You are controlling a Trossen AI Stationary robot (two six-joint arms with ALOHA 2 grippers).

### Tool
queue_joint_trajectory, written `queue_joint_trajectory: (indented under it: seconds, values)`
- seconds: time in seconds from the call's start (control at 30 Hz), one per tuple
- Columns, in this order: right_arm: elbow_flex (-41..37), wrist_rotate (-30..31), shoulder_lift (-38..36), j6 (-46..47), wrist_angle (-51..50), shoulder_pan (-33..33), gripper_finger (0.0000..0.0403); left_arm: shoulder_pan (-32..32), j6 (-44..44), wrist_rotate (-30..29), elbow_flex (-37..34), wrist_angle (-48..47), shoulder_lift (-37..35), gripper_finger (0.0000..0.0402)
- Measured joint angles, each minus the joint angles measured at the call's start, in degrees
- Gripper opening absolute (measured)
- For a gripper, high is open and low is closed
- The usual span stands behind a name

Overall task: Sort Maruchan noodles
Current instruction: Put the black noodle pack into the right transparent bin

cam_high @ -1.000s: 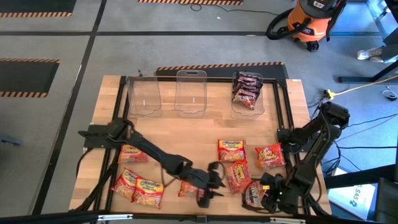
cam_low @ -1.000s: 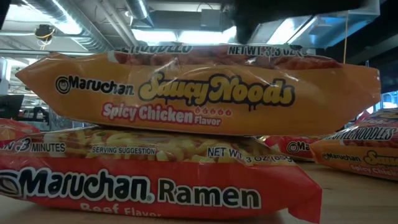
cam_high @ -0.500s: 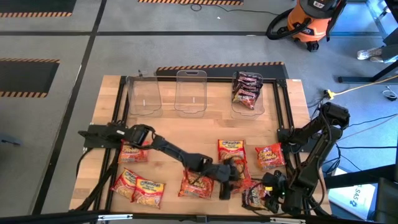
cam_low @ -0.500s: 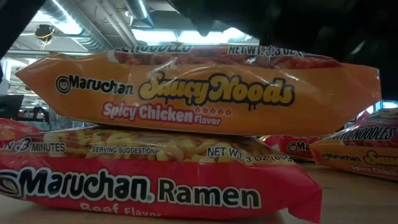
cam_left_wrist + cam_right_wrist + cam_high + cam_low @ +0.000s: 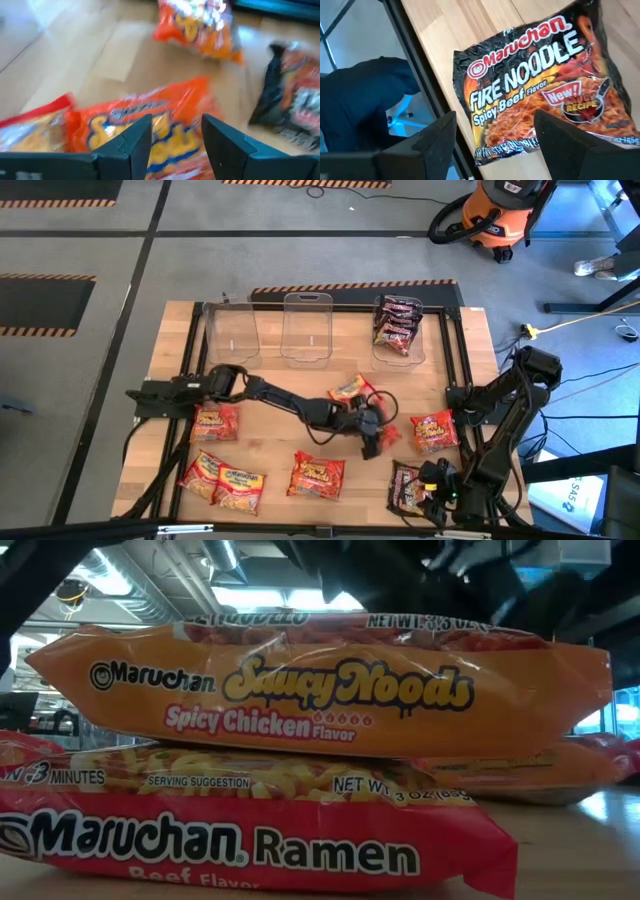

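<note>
Maruchan noodle packets lie flat across the near half of the table. My left gripper (image 5: pixel 374 430) reaches over the middle right, open, above a blurred orange packet (image 5: pixel 170 117). From above, an orange packet (image 5: pixel 350 389) lies askew on the far side of that arm and a red one (image 5: pixel 387 438) shows at its fingertips. My right gripper (image 5: pixel 495 142) hovers open at the near right corner over a dark Fire Noodle packet (image 5: pixel 535 85) (image 5: pixel 408 487). In the low view an orange Saucy Noods packet (image 5: pixel 320 690) rests on a red Ramen packet (image 5: pixel 250 840). My left gripper's fingers (image 5: pixel 132 142) stand apart over the orange packet, coming at it slanting from above. I cannot tell whether they touch it.
Three clear bins line the far edge: left (image 5: pixel 230 335), middle (image 5: pixel 307 330), and right (image 5: pixel 398 330) with dark packets inside. More packets lie at the left (image 5: pixel 215 423), near left (image 5: pixel 222 480), near middle (image 5: pixel 317 476) and right (image 5: pixel 433 430). Bare wood separates bins and packets.
My left gripper has swept from the near edge toward the right, then toward the far edge. The orange packet in the middle right now lies askew nearer the bins, and the red one beside it has shifted toward the far edge. The near-middle packet is uncovered.
</note>
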Motion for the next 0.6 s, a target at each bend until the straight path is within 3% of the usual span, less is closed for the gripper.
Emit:
queue_joint_trajectory:
  seconds: [0.17,0.3,0.43,0.6]
  values:
    - [0.09,-2.11,-1.68,-1.75,-3.97,-0.01,0.0248,-3.2,-4.49,3.48,0.04,6.41,-1.8,0.0165]
    - [0.04,-4.3,-1.98,-3.16,-10.16,0.04,0.0248,-8.07,-5.79,5.31,0.04,17.84,0.02,0.0165]
    - [0.04,-4.71,-1.79,-6.27,-13.05,0.02,0.0248,-12.45,-7.59,2.94,-0.04,25.77,3.29,0.0165]
    - [0.04,-3.0,-1.79,-9.74,-12.95,0.0,0.0248,-14.75,-12.35,-1.07,-0.03,28.13,6.36,0.0165]
